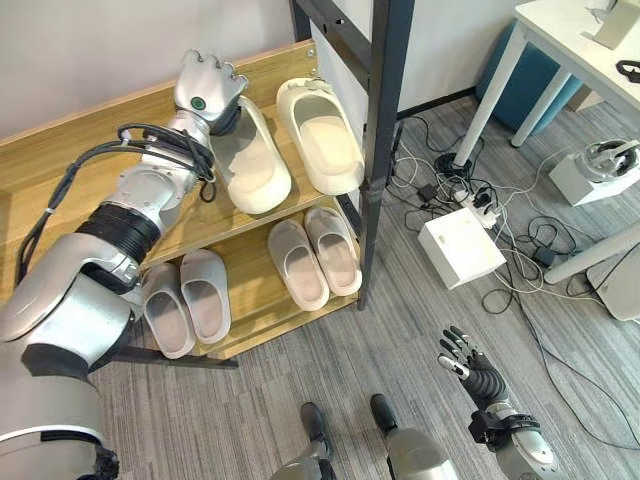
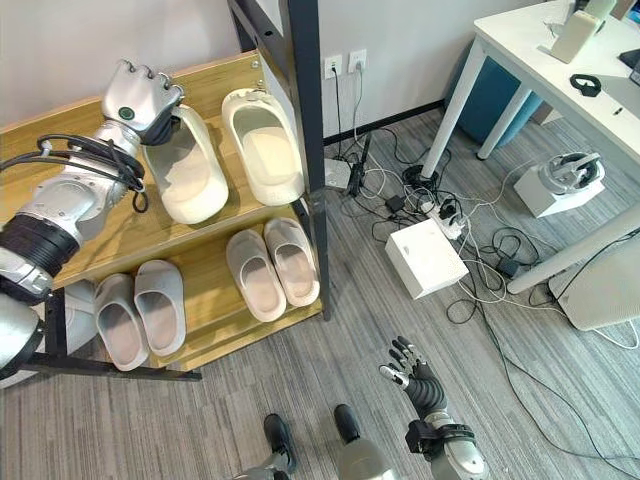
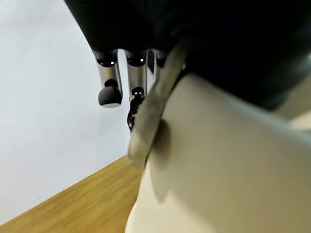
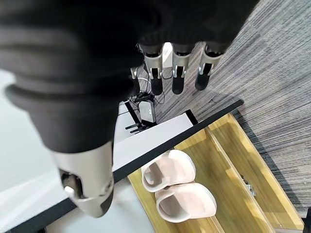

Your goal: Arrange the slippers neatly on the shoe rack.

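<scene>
Two cream slippers (image 4: 177,187), right eye view.

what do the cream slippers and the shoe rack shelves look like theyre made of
Cream slippers: probably moulded foam or soft rubber, matte, seamless one-piece shape with thick rounded walls. Left hand grips one at the toe. Shoe rack: shelves look like light wood or wood-look laminate, visible grain, smooth finish; the uprights look like black-painted metal.
</scene>
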Available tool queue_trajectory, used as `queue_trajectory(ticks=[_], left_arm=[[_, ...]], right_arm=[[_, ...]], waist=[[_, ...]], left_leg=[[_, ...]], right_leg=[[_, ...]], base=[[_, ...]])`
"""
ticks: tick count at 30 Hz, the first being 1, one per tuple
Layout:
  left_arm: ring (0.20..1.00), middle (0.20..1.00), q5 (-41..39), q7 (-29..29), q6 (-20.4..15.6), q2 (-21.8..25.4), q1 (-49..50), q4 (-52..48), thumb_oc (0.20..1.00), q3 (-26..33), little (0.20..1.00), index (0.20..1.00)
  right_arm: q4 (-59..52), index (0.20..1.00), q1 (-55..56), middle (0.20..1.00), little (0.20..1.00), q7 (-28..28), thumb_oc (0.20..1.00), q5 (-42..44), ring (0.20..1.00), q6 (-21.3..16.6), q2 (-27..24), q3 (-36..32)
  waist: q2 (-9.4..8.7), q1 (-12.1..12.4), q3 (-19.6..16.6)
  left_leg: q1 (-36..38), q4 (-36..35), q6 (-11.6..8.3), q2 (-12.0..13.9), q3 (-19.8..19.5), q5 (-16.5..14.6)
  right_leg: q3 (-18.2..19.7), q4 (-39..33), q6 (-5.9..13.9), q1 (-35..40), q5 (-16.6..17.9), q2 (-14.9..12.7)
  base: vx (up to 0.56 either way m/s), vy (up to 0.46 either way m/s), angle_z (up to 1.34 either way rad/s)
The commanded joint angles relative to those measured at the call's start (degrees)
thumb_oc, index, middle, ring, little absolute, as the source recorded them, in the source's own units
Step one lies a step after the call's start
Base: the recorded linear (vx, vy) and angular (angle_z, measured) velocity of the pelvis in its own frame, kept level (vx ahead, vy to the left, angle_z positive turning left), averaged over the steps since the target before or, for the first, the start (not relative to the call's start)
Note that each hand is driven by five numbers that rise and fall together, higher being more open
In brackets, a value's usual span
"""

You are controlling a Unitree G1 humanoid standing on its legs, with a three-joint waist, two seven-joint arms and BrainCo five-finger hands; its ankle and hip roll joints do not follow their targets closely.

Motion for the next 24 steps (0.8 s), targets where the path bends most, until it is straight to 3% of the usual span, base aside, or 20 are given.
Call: queue_trajectory(ticks=[1, 3, 10, 16, 19, 20, 21, 24], left_arm=[[1.000, 1.000, 0.96, 0.61, 2.43, -0.92, -4.82, 1.71, 1.000, 5.08, 1.000, 1.000], [1.000, 1.000, -1.51, -0.38, 2.77, -2.75, -1.67, -2.44, 1.000, 9.99, 1.000, 1.000], [1.000, 1.000, -4.93, -1.99, 1.75, -5.32, 4.41, -12.88, 1.000, 17.75, 1.000, 1.000], [1.000, 1.000, -11.57, -2.22, -1.43, -7.94, 12.91, -23.49, 1.000, 26.10, 1.000, 1.000], [1.000, 1.000, -30.10, -3.01, -6.99, -13.04, 20.60, -27.95, 1.000, 31.41, 1.000, 1.000], [1.000, 1.000, -39.57, -4.62, -9.19, -15.12, 23.45, -28.97, 1.000, 32.41, 1.000, 1.000], [1.000, 1.000, -56.74, -7.70, -12.74, -17.80, 27.67, -30.97, 1.000, 32.78, 1.000, 1.000], [1.000, 1.000, -71.58, -11.23, -14.54, -16.58, 32.72, -36.07, 1.000, 30.97, 1.000, 1.000]], right_arm=[[-5.06, 1.000, 1.84, 1.000, 1.000, -0.02, 1.000, 1.13, 1.000, -3.16, -1.79, -1.89], [-4.66, 1.000, 1.45, 1.000, 1.000, -0.27, 1.000, 0.78, 1.000, -2.45, -0.92, -2.34], [-4.78, 1.000, 0.71, 1.000, 1.000, -0.64, 1.000, -0.32, 1.000, -0.68, -0.03, -2.64], [-4.40, 1.000, 0.33, 1.000, 1.000, -0.75, 1.000, -1.10, 1.000, 0.39, 1.13, -2.87], [-4.26, 1.000, 0.24, 1.000, 1.000, -1.76, 1.000, -1.64, 1.000, 1.41, 2.45, -3.37], [-4.53, 1.000, 0.40, 1.000, 1.000, -2.04, 1.000, -1.73, 1.000, 1.84, 2.71, -3.55], [-4.91, 1.000, 0.16, 1.000, 1.000, -2.62, 1.000, -1.81, 1.000, 2.51, 3.44, -3.48], [-5.78, 1.000, 0.42, 1.000, 1.000, -2.45, 1.000, -1.56, 1.000, 3.46, 3.24, -3.38]], waist=[[-1.85, 1.86, -2.76], [-1.98, 2.41, -2.92], [-2.22, 3.98, -3.45], [-2.40, 5.45, -3.85], [-2.42, 6.27, -4.08], [-2.23, 6.42, -4.26], [-2.04, 6.90, -4.48], [-1.83, 7.42, -4.58]], left_leg=[[8.52, -0.35, -4.34, 3.83, -0.49, -9.60], [8.65, -0.35, -4.25, 3.77, -1.01, -9.67], [8.87, -0.35, -4.10, 3.46, -2.36, -9.65], [8.81, -0.35, -4.01, 3.24, -3.41, -9.26], [8.65, -0.35, -3.94, 3.08, -3.89, -8.78], [8.71, -0.35, -3.91, 3.05, -4.01, -8.65], [8.49, -0.35, -3.84, 2.95, -4.10, -8.27], [8.28, -0.35, -3.77, 2.89, -4.36, -7.91]], right_leg=[[-3.69, -0.36, 7.30, -3.25, -0.47, -4.57], [-4.22, -0.36, 7.11, -2.70, -0.71, -4.75], [-5.61, -0.36, 6.53, -1.43, -1.22, -4.87], [-6.61, -0.36, 6.16, -0.60, -1.39, -4.91], [-7.09, -0.36, 5.98, -0.45, -1.27, -5.06], [-7.24, -0.36, 5.95, -0.34, -1.25, -5.03], [-7.57, -0.36, 5.91, -0.38, -1.09, -5.08], [-7.88, -0.36, 5.95, -0.43, -0.94, -5.09]], base=[[0.00, -0.012, 0.08], [0.00, 0.002, 0.06], [0.00, -0.002, 0.11], [-0.01, -0.003, 0.12], [-0.01, 0.001, 0.04], [-0.02, 0.001, 0.11], [-0.01, -0.003, 0.13], [-0.02, -0.002, 0.11]])
